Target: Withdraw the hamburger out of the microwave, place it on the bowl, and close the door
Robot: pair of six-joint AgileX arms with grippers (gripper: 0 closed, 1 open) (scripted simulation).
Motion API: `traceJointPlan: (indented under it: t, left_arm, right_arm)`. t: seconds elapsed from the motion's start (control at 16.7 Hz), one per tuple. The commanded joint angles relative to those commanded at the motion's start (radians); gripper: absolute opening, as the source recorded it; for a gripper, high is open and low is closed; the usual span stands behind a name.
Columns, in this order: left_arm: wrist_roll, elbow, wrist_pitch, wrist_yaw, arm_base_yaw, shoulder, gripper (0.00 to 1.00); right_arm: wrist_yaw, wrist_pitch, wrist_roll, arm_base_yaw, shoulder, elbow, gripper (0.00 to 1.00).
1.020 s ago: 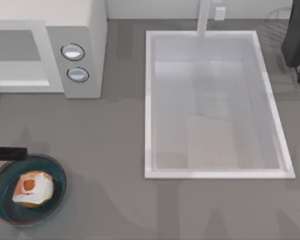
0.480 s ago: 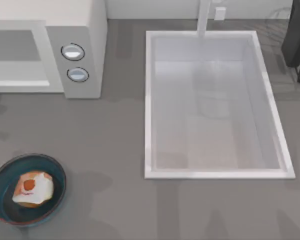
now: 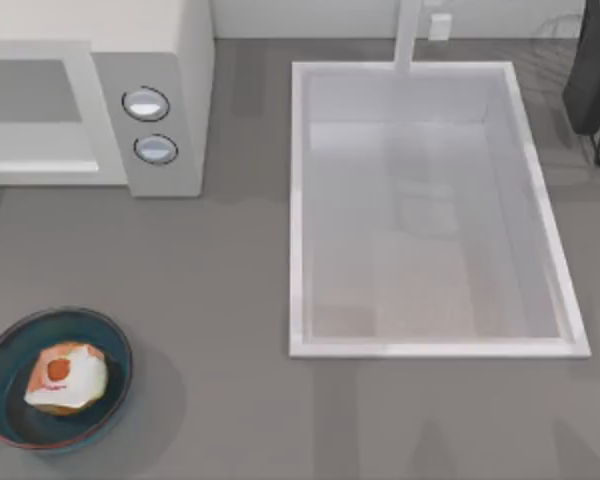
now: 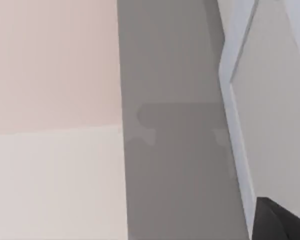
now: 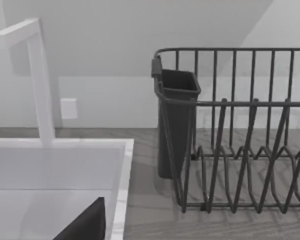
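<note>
The hamburger (image 3: 68, 376), a cream lump with an orange-red patch, lies inside the blue-teal bowl (image 3: 0, 360) at the table's front left. At the back left stands the white microwave (image 3: 170, 60) with two round knobs. Its door stands open, the light grey inside showing, with a white sill along its lower edge. A dark part of my left gripper (image 4: 280, 222) shows in a corner of the left wrist view, beside a pale grey panel with a white edge. A dark part of my right gripper (image 5: 85, 225) shows over the sink's back corner.
A large white sink (image 3: 298, 200) with a tap (image 3: 408, 35) takes up the middle and right of the table. A dark wire dish rack (image 5: 250, 150) with a cutlery holder (image 5: 176, 120) stands at the back right. Bare grey tabletop lies between the bowl and the sink.
A dark part of my left arm that reached in over the bowl's far edge one second ago has drawn back past the left edge. Hamburger, bowl and door have stayed put.
</note>
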Motion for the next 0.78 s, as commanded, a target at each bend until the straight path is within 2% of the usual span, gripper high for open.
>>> traceJointPlan:
  t: [0.18, 0.3, 0.78]
  left_arm:
    - [0.064, 0.124, -0.115, 0.064, 0.106, 0.094, 0.0]
    - [0.082, 0.16, -0.147, 0.082, 0.137, 0.121, 0.0]
    - [0.078, 0.13, -0.11, 0.089, 0.132, 0.131, 0.0]
  right_arm:
    - [0.0, 0.0, 0.0, 0.0, 0.0, 0.0, 1.0]
    - [0.0, 0.0, 0.0, 0.0, 0.0, 0.0, 1.0]
    - [0.0, 0.0, 0.0, 0.0, 0.0, 0.0, 1.0]
